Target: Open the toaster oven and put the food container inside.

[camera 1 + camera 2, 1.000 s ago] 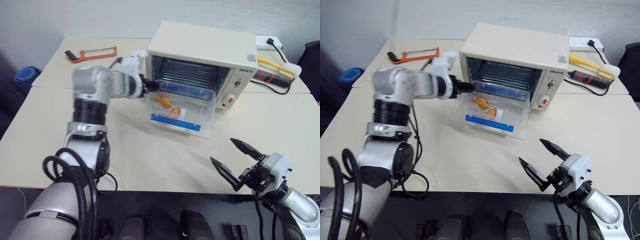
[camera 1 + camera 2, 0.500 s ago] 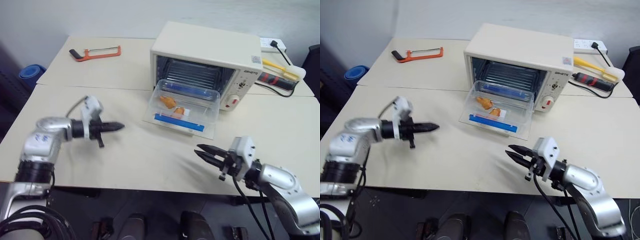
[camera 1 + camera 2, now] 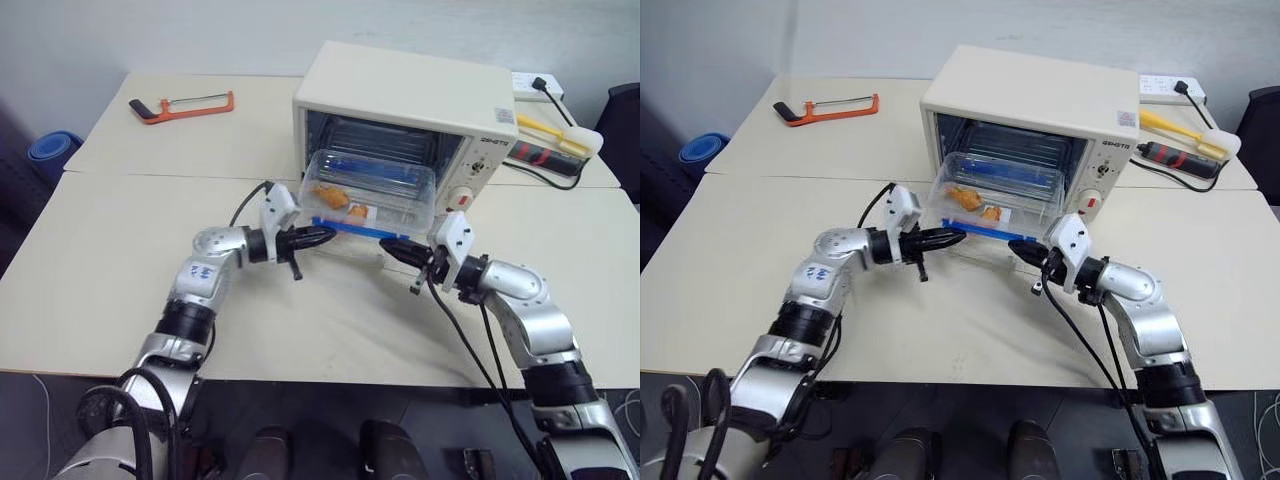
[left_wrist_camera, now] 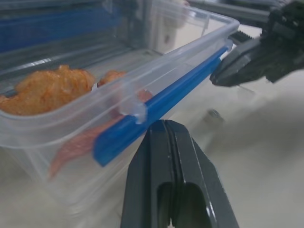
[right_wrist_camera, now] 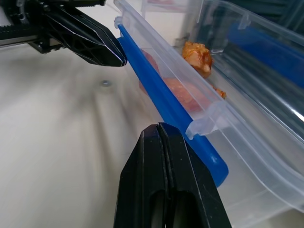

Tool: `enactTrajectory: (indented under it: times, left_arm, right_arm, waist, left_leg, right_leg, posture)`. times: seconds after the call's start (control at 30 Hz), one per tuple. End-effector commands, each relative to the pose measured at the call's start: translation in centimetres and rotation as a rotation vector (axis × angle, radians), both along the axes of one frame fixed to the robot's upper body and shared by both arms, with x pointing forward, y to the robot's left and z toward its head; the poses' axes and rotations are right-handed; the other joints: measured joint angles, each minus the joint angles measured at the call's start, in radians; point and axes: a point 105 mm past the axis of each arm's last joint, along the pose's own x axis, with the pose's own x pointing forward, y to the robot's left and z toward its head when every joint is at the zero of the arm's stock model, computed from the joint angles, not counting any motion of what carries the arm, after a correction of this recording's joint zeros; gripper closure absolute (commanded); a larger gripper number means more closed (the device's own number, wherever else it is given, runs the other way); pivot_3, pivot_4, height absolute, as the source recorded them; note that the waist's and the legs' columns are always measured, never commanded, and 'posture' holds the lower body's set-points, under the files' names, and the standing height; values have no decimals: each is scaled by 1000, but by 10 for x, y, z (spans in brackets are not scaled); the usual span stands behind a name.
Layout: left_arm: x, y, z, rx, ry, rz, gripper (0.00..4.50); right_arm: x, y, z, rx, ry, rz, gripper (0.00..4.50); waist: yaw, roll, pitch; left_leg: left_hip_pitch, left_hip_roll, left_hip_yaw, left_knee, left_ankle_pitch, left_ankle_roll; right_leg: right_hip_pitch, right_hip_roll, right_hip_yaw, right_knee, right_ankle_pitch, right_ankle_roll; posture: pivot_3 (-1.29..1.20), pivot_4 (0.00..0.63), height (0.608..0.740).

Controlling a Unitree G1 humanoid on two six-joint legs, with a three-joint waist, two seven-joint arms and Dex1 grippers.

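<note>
Left eye view: the toaster oven (image 3: pixel 400 110) is standing with its door already down, and the food container (image 3: pixel 372 192) is resting half in and half out of the opening, its near edge with the blue clip (image 3: pixel 360 229) hanging out over the table (image 3: pixel 120 240). The opening step is judged done, and the pushing-in step is the one being carried out. The left gripper (image 3: pixel 322 236) is being held level with its two black fingers clenched together on nothing, its tip just beside the near-left corner of the container; whether it is touching cannot be told. The right gripper (image 3: pixel 392 249) is likewise pressed shut and empty, its tip being held just beside the near-right end of the blue clip. In the wrist views, each closed fingertip pair is seen lying just below the clip edge, with the other gripper facing it. An even push from both tips is being called for next, so that the container is slid straight back onto the wire rack without being skewed or tipped. Counted: one oven, one container, two visible blue clips, several orange food pieces (image 4: pixel 47 90), two grippers, one orange-handled saw (image 3: pixel 180 104) well apart on the far table.
</note>
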Motion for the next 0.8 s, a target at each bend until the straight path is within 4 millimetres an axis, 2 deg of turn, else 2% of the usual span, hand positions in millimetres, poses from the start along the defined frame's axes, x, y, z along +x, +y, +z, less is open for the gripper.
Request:
enactTrajectory:
  times: [0.03, 0.2, 0.43, 0.67, 0.8]
  left_arm:
    - [26, -8, 25, -97, -66, 151, 4500]
    - [44, -19, 34, -113, -85, 248, 4500]
    - [48, -27, 47, -140, -113, 252, 4500]
    - [41, -13, 38, -147, -133, 209, 4500]
    - [28, 13, 29, -140, -149, 179, 4500]
  right_arm:
    - [19, -7, 13, 19, -100, -59, 4487]
    - [46, -14, 24, 63, -153, -150, 4487]
    - [67, -29, 41, 88, -216, -278, 4487]
    - [54, -26, 33, 134, -197, -229, 4487]
    - [32, -29, 27, 138, -187, -189, 4487]
  waist:
    - [-1, 0, 0]
    - [-11, 0, 0]
    - [-12, 0, 0]
    - [-22, 0, 0]
    - [-34, 0, 0]
  left_leg:
    - [0, 0, 0, 0, 0, 0]
    - [-1, 0, 0, -1, 0, 0]
    - [-2, 0, 0, -1, 0, 0]
    - [-4, 0, -1, 0, 0, 0]
    - [-11, 0, 1, 0, 0, 0]
  right_leg:
    - [0, 0, 0, 0, 0, 0]
    - [-1, 0, -1, -1, 0, 0]
    - [-1, -1, -2, -1, 0, 0]
    - [-4, -1, -2, 0, 0, 0]
    - [-14, -1, -2, 7, 0, 0]
  posture:
    - [0, 150, 740]
    - [0, 150, 740]
    - [0, 150, 740]
    - [0, 150, 740]
    - [0, 150, 740]
